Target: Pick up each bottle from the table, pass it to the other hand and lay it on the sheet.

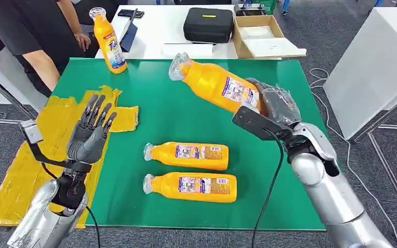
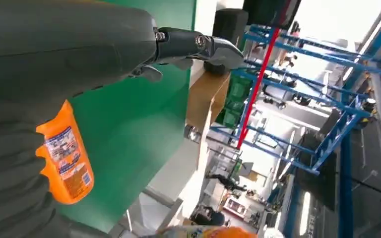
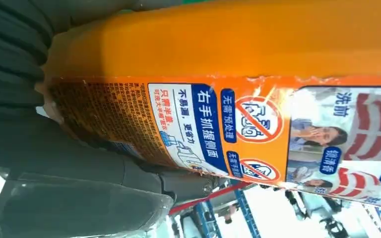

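- Right hand (image 1: 275,106): fingers wrapped around the base of an orange bottle (image 1: 214,82), held tilted above the green table (image 1: 155,121), cap end pointing away from the fingers.
- Left hand (image 1: 90,132): fingers spread, palm up, holding nothing, over the yellow sheet (image 1: 15,175).
- Two lying bottles (image 1: 188,155) (image 1: 191,186) rest between the hands.
- An upright bottle (image 1: 109,40) stands beyond the left fingertips.

Warehouse-like lab, blue racking (image 2: 297,84), worktables (image 1: 186,31)

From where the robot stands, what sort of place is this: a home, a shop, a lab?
Probably a lab or workshop test area. A green-covered table stands on grey carpet, blue metal racking rises behind, and an equipment case and cardboard box sit on a white table.
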